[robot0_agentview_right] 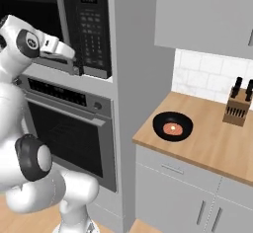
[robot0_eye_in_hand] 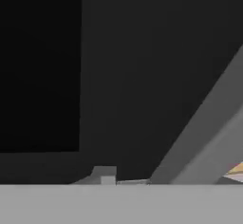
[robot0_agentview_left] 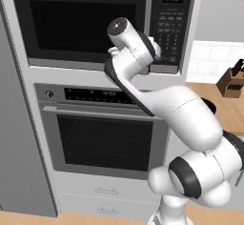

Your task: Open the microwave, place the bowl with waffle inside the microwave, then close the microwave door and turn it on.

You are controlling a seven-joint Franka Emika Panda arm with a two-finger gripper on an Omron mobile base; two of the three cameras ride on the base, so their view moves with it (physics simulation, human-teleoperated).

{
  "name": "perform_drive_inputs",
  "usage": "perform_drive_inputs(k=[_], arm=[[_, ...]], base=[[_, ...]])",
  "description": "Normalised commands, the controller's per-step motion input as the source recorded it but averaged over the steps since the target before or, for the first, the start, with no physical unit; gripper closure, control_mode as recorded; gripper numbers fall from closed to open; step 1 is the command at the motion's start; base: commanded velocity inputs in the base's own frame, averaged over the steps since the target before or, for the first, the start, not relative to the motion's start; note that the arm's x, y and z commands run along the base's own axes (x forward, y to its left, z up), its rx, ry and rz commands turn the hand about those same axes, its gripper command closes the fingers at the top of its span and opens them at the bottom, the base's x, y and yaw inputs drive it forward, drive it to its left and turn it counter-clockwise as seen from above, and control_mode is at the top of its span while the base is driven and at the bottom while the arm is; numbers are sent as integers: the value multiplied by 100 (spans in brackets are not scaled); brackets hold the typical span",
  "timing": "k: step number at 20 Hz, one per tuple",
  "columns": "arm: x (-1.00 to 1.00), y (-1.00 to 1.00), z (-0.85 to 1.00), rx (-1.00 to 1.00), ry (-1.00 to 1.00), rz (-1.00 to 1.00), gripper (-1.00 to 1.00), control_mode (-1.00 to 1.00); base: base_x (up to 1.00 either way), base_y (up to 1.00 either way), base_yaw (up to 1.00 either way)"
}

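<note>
The microwave [robot0_agentview_left: 95, 24] sits built in above the oven, its keypad panel [robot0_agentview_right: 94, 29] on the right. The microwave door [robot0_agentview_left: 86, 26] is shut, and its grey vertical bar handle [robot0_agentview_left: 149, 9] runs beside the keypad. My gripper [robot0_agentview_right: 72, 60] is up against the lower end of that handle; whether the fingers grip it is hidden by the hand. In the hand view the dark door glass is very close, the handle [robot0_eye_in_hand: 209, 133] slants at the right and one fingertip [robot0_eye_in_hand: 104, 174] peeks up. The bowl with waffle [robot0_agentview_right: 173, 127] rests on the wooden counter [robot0_agentview_right: 217, 148] to the right.
A steel oven [robot0_agentview_left: 102, 133] with a horizontal bar handle sits under the microwave, with drawers below. A knife block [robot0_agentview_right: 237, 108] stands at the back of the counter. Grey upper cabinets [robot0_agentview_right: 207, 15] hang above it.
</note>
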Motion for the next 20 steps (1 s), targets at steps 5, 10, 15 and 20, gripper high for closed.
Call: perform_drive_inputs(k=[5,10,15,20], arm=[[-31,53,-49,3,-53,17,100,-100],[-82,48,-78,0,-69,22,100,-100],[-99,25,-71,0,-68,21,100,-100],[-100,4,-64,1,-71,23,100,-100]], base=[[0,0,0],[0,0,0],[0,0,0],[0,0,0]])
